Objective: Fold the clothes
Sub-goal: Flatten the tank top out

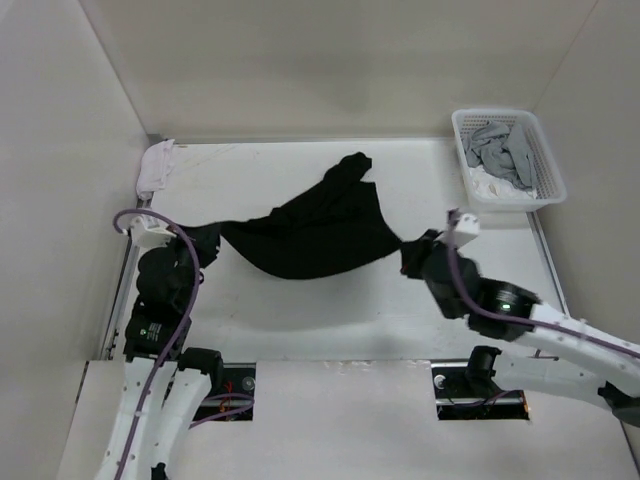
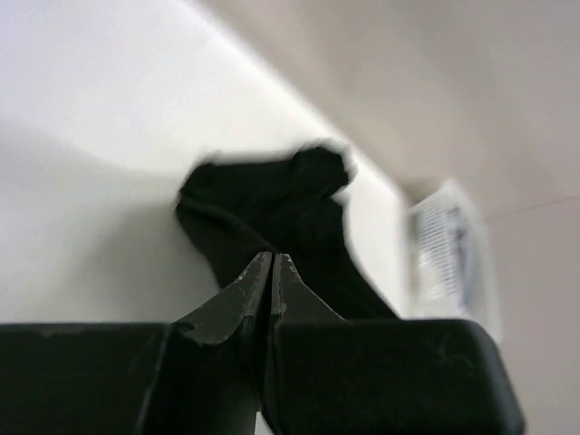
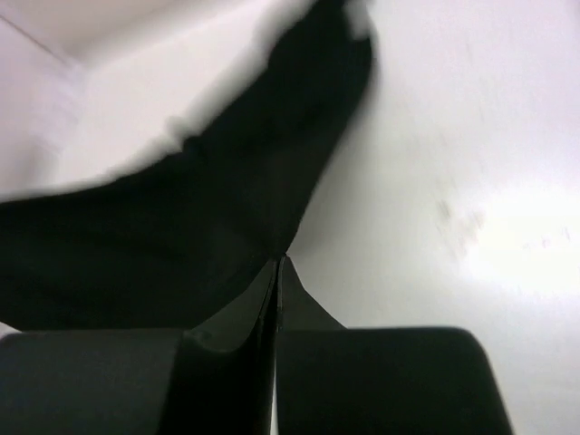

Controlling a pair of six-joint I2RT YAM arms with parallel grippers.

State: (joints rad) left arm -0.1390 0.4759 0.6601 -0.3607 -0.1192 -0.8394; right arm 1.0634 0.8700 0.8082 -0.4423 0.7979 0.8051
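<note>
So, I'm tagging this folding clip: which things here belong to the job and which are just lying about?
In the job: black T-shirt, stretched between the left pincer and right pincer, both shut on it.
Lying about: white basket, grey garments and white garment inside it, small white cloth in the far left corner.

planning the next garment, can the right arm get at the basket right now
Probably not yet: the right claw is shut on the T-shirt, also gripped by the left claw. Otherwise nothing lies between it and the basket.
</note>
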